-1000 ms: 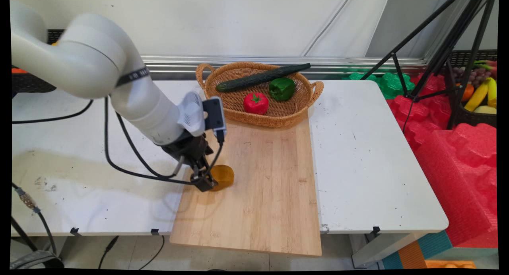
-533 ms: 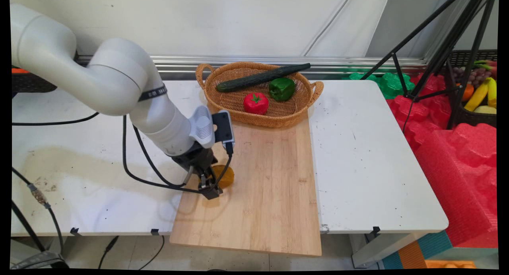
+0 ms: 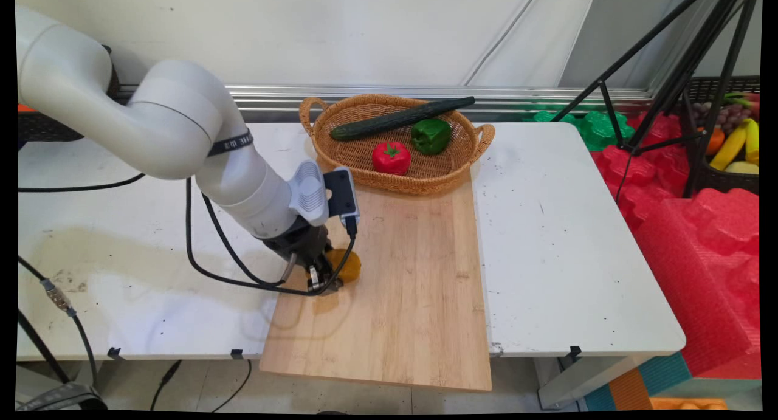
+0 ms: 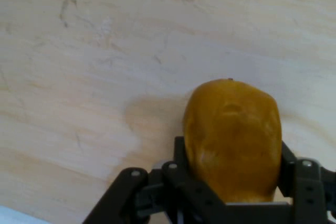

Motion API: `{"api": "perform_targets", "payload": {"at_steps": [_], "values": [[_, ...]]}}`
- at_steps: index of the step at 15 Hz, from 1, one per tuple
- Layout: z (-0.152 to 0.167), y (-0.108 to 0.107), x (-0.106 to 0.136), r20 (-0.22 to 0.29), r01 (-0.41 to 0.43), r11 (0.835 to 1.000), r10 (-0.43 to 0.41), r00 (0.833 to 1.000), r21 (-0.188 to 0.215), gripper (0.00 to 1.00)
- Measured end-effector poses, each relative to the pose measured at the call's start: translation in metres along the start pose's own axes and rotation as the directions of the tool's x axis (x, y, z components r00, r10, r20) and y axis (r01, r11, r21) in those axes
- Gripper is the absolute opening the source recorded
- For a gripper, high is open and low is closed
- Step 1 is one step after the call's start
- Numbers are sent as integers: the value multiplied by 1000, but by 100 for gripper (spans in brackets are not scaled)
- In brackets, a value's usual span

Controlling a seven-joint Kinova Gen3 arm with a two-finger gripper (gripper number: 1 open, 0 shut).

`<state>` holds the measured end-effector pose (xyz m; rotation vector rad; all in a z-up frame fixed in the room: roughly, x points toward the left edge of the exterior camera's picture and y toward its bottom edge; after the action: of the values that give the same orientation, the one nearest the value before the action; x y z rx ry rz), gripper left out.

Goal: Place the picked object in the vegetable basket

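Black gripper (image 3: 325, 280) fingers (image 4: 181, 156) clamped on a yellow-brown potato (image 4: 232, 140), left side of wooden cutting board (image 3: 395, 286).
White desk (image 3: 547, 237) carries the board; behind it a wicker basket (image 3: 340, 113) holds a cucumber (image 3: 398, 118), red tomato (image 3: 391, 157) and green bell pepper (image 3: 431, 135).

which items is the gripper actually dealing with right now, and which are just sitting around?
In play:
gripper, shut on the potato
potato, yellow-brown, between the fingers
cutting board, under the potato

Lying about:
basket, at the board's far end
cucumber, tomato, green pepper, all in the basket
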<state>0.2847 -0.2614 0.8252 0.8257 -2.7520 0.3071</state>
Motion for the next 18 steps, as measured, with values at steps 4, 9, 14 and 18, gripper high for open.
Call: {"api": "perform_targets", "payload": {"at_steps": [4, 9, 14, 18], "values": [[-31, -4, 20, -73, 23, 999, -21, 997, 28, 0], [-62, -25, 53, -172, 89, 992, -72, 982, 90, 0], [-75, -60, 81, -245, 170, 970, -125, 961, 174, 0], [-71, -111, 92, -267, 261, 928, -189, 945, 267, 0]]}}
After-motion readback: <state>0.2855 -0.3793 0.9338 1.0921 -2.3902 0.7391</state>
